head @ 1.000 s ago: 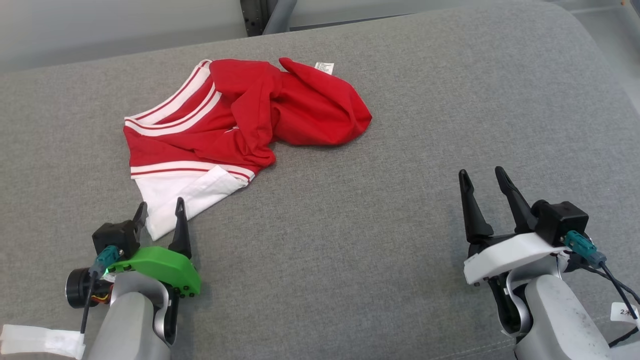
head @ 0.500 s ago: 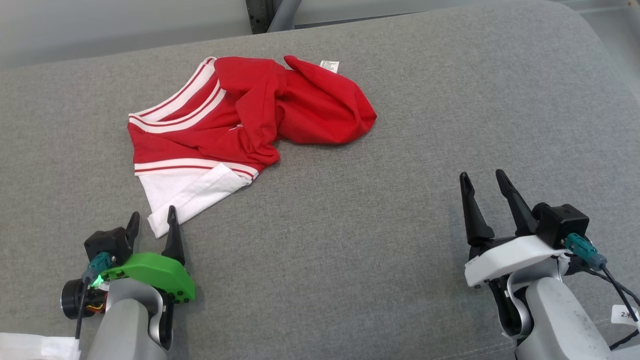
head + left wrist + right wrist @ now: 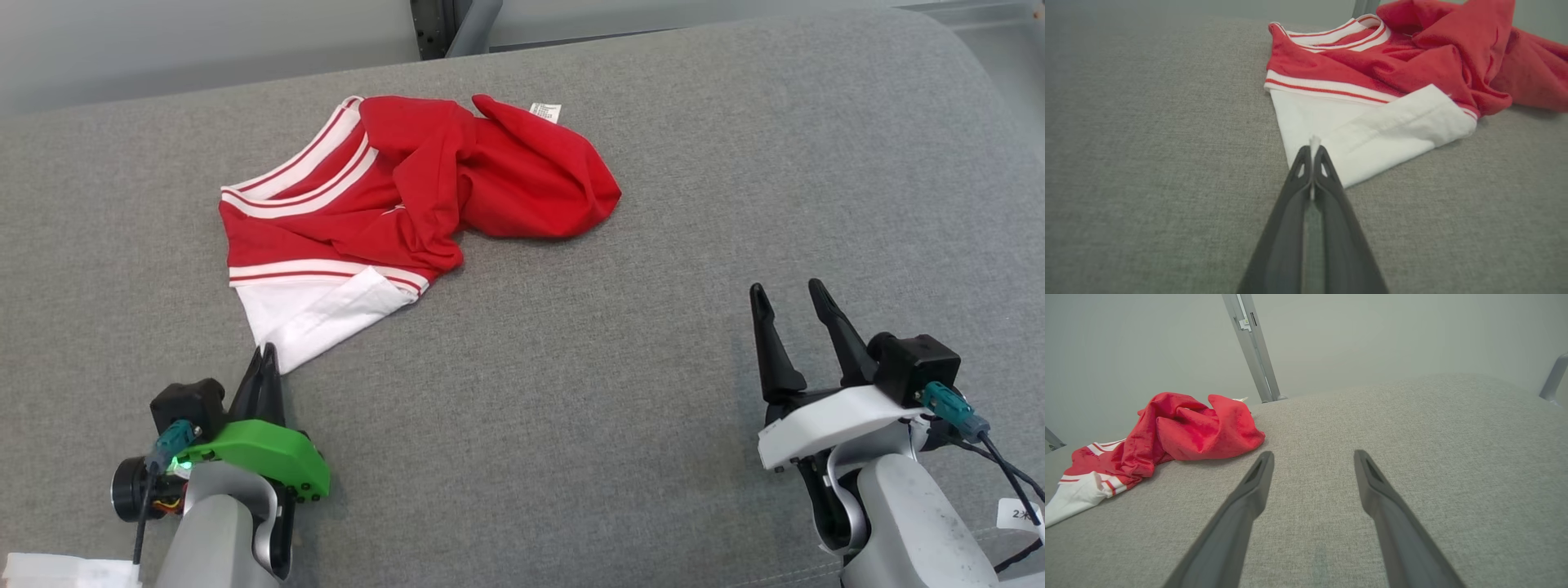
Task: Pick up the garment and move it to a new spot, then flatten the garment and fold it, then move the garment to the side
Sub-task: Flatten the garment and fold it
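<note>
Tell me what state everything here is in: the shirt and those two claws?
Shirt, crumpled in a heap, not folded, lying on the grey cushion.
Left claw, shut, pinching the shirt's white corner.
Right claw, open, holding nothing, apart from the shirt.

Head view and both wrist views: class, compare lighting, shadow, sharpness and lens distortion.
Head view: soft even light, garment sharp, thin shadow along its lower edge. Left wrist view: wide-angle stretch makes the left gripper loom large; far red folds look softer. Right wrist view: the grey surface bows, background wall hazy.
</note>
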